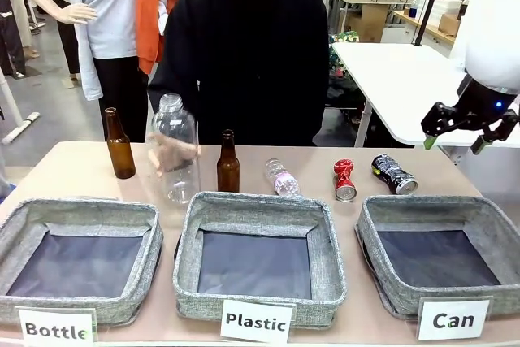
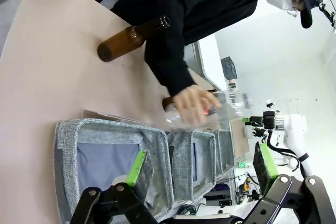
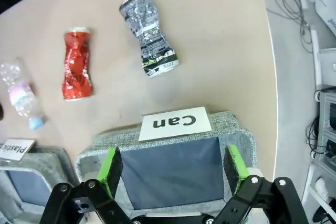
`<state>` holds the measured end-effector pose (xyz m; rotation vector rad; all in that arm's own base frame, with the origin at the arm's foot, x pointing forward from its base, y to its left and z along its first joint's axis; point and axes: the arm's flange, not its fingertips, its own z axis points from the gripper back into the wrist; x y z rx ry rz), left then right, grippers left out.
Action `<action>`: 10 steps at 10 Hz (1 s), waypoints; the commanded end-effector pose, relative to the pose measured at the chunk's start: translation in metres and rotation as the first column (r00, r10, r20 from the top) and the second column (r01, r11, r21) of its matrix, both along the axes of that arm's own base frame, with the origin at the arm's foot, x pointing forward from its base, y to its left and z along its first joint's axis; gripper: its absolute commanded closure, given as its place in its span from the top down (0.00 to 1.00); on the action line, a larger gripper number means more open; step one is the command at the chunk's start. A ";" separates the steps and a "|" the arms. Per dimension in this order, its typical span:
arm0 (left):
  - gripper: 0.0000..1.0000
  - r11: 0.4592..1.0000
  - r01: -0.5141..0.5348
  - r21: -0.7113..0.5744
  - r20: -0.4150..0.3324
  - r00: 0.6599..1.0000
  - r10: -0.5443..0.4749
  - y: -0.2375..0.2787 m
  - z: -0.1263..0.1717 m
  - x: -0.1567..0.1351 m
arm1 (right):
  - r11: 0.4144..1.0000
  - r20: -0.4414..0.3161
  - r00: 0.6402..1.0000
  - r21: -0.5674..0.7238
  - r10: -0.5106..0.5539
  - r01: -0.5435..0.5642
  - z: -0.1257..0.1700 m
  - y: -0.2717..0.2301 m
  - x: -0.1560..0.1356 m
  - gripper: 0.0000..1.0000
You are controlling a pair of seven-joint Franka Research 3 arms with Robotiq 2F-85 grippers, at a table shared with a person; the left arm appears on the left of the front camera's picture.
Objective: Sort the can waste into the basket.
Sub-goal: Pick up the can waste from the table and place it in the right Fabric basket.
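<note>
Two crushed cans lie on the table behind the "Can" basket (image 1: 431,207): a red can (image 1: 344,180) and, to its right, a black-and-silver printed can (image 1: 394,174). My right gripper (image 1: 453,144) hangs open in the air, above and right of both cans, holding nothing. In the right wrist view the red can (image 3: 76,65) and the printed can (image 3: 148,35) lie beyond the grey basket (image 3: 236,135) with its "Can" label (image 3: 175,123), and the right gripper (image 3: 173,169) hovers open over the basket. My left gripper (image 2: 202,166) is open and empty to the left of the row of baskets.
A person at the far side holds a large clear plastic bottle (image 1: 173,152) upright on the table. Two brown glass bottles (image 1: 120,145) (image 1: 228,164) stand nearby, and a small clear bottle (image 1: 282,178) lies beside the red can. Baskets labelled "Bottle" (image 1: 81,209) and "Plastic" (image 1: 256,201) line the near edge.
</note>
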<state>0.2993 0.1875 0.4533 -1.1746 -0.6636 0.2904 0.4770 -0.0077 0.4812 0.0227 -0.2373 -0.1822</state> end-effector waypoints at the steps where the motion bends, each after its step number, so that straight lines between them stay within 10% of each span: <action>1: 1.00 1.000 0.002 -0.004 0.035 0.999 -0.002 0.000 0.001 0.002 | 0.999 0.062 0.997 0.020 0.046 -0.048 -0.018 0.009 0.027 1.00; 10: 1.00 1.000 0.002 -0.004 0.035 0.999 -0.002 0.000 0.001 0.002 | 0.998 -0.072 0.995 -0.004 -0.066 0.066 -0.148 0.026 0.162 1.00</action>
